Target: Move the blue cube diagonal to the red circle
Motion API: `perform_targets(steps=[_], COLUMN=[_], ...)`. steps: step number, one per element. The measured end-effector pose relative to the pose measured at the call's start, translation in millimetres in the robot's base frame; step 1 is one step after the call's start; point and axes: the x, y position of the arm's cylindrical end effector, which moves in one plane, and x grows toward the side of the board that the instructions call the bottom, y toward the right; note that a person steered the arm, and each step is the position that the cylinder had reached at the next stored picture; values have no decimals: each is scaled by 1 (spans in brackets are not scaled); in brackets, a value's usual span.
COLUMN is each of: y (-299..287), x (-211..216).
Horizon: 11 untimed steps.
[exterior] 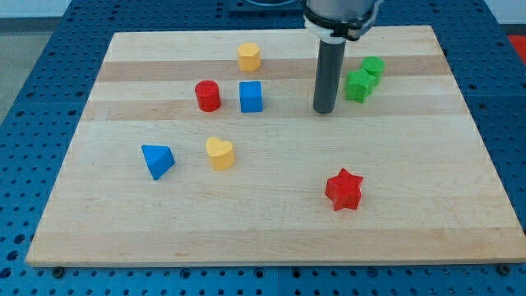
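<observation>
Near the upper middle of the frame my tip (324,111) rested on the wooden board (271,238), well to the right of the blue cube (251,96) and just left of the two green blocks (360,85) and (373,67). No jaws existed on this rig (only the straight rod), so nothing was open, closed or gripped. The blue cube sat just right of the red cylinder (208,95), level with it and near it but not touching; the gap was nearly a block wide. To end up diagonal, the cube probably needed to go up or down a row while staying off to the side. A push from above toward the lower frame looked cleanest, since the yellow block (249,57) sat directly above the cube and the space below the cube was free. I judged that the tip should circle above the cube, line up with its centre, and push straight and slowly (an off-centre push would spin it into the red cylinder). The yellow heart (219,153), blue wedge (158,159) and red star (343,189) lay well clear.
</observation>
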Motion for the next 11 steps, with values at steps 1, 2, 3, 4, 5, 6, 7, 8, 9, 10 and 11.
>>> perform_targets(steps=[1,2,3,4,5,6,7,8,9,10,11], y=[-1,-22,-63,-87,-109,-113,-121,-135,-140,-141,-151], x=[-3,-37,-45,-42,-42,-39,-35,-23,-10,0,7])
